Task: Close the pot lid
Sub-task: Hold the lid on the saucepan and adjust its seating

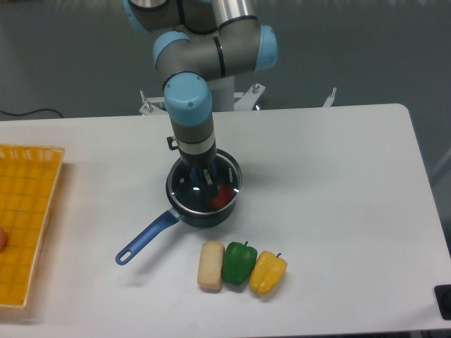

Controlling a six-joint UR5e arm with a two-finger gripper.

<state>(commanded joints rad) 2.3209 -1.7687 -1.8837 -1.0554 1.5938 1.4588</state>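
Small white lettering on the lid [227,177] near its right rim, too small to read; no other writing legible

Arm descending vertically from top of frame, grey links with pale blue joint caps, wrist pointing straight down over the pot [204,204]. Hand [207,179] low inside the lid's outline, dark fingers at about the lid's centre; knob hidden beneath them. Cannot tell whether clenched on the knob or released, fingers too dark and small to separate

Lid lying flat on the pot, thin metal rim matching the pot's rim all round. Something red visible through the glass, right of centre. Pot near middle of the white surface [338,211], long blue handle [148,236] running down-left, hole at its far end

Just in front of the pot, well apart from it: row of three, touching side by side — beige loaf-like piece [211,265], green pepper [239,262], yellow pepper [268,272]

Yellow basket [25,218] at left edge of surface
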